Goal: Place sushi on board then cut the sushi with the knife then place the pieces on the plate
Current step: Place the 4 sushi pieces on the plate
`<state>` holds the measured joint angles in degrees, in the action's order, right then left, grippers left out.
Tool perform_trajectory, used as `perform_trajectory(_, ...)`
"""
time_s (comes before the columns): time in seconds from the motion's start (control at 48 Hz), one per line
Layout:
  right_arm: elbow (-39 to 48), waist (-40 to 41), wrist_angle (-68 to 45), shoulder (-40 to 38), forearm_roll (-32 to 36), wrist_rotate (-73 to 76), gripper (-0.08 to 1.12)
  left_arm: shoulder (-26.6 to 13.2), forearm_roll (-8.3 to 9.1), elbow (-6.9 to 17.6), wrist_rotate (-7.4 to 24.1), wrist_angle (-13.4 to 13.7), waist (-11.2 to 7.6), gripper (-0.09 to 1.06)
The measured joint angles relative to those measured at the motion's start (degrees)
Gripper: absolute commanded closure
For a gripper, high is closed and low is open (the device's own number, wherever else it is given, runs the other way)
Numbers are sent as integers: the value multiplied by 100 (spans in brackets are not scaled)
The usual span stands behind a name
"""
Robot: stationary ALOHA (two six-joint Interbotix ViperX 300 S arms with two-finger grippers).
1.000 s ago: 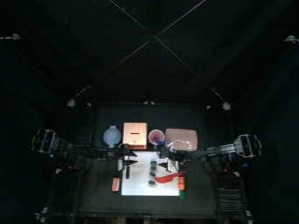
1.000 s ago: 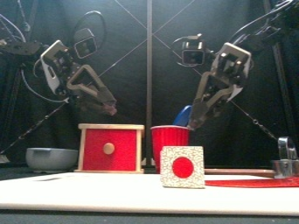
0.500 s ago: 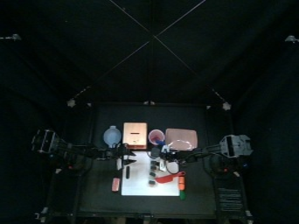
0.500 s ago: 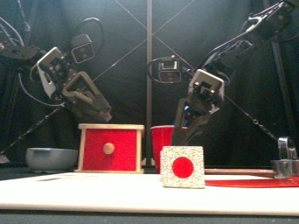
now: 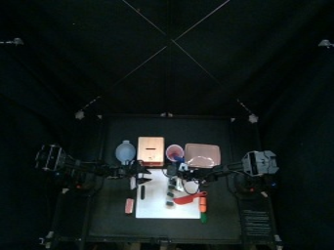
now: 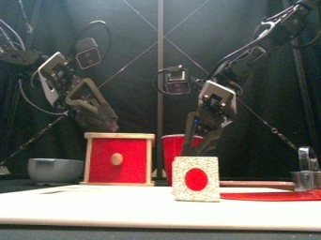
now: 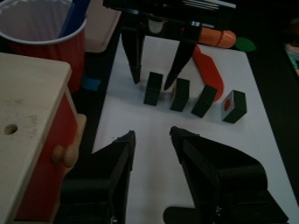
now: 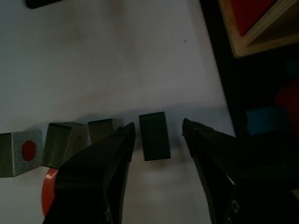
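Several dark green sushi pieces stand in a row on the white board. My right gripper is open and low over the board, its jaws straddling the end piece nearest the red cup; the same end piece shows between those jaws in the left wrist view. The red knife lies on the board beside the row. The blue knife stands in the cup. My left gripper hangs open above the board near the wooden box. The pink tray lies at the back right.
A blue-grey bowl stands left of the box. The metal cutter is at the far right by the tray. An orange toy food lies past the board's edge. A small red toy lies left of the board.
My right gripper has swung left and come down from beside the cup to the sushi row, ending around the end piece. The left gripper has dropped slightly.
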<state>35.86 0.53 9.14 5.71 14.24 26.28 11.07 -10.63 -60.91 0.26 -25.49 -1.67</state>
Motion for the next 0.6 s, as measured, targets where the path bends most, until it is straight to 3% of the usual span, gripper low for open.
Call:
perform_trajectory(0.396, -9, -9, 35, 167, -9, -18, 24, 0, 0, 0, 9, 9, 0, 20)
perform_trajectory(0.604, -26, 0, 97, 281, 0, -18, 39, 0, 0, 0, -18, 9, 0, 20)
